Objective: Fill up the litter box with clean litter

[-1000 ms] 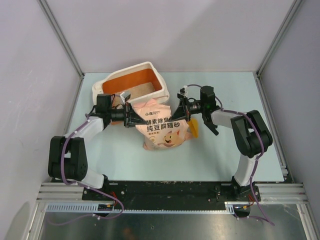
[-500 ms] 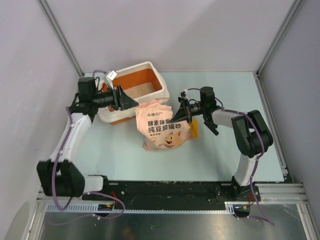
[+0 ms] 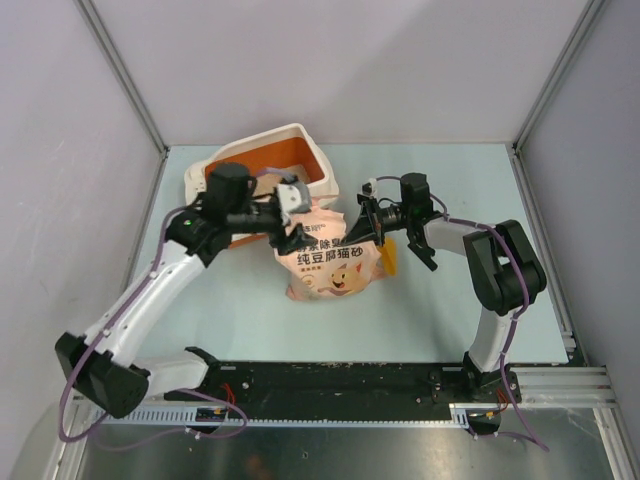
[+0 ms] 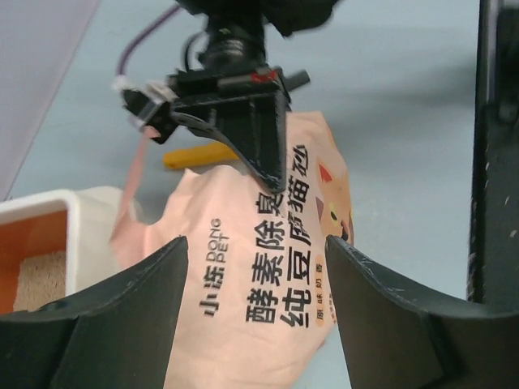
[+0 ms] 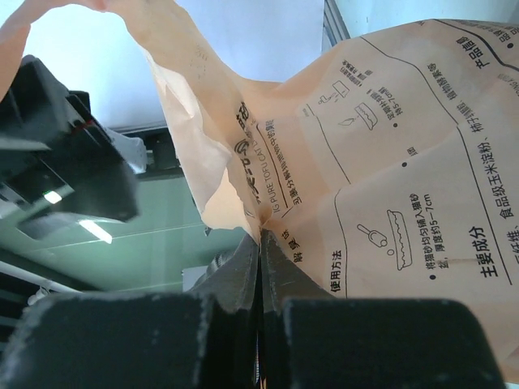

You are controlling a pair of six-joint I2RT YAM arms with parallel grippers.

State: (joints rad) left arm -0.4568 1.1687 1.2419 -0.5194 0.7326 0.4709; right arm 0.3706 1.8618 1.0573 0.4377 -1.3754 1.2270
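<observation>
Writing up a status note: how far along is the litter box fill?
Done: a little clean litter lies in the litter box. In hand: the right gripper pinches an edge of the bag; the left gripper hangs open above it, holding nothing. Left: pouring more, since much of the orange inside shows bare.

pink-beige printed bag (image 3: 325, 265), orange-lined cream litter box (image 3: 260, 137), yellow scoop (image 4: 199, 156)

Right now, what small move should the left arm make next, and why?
Probably lower and close the left gripper on the bag: its open jaws sit over the bag's top, and the right gripper pinches the opposite edge.
</observation>
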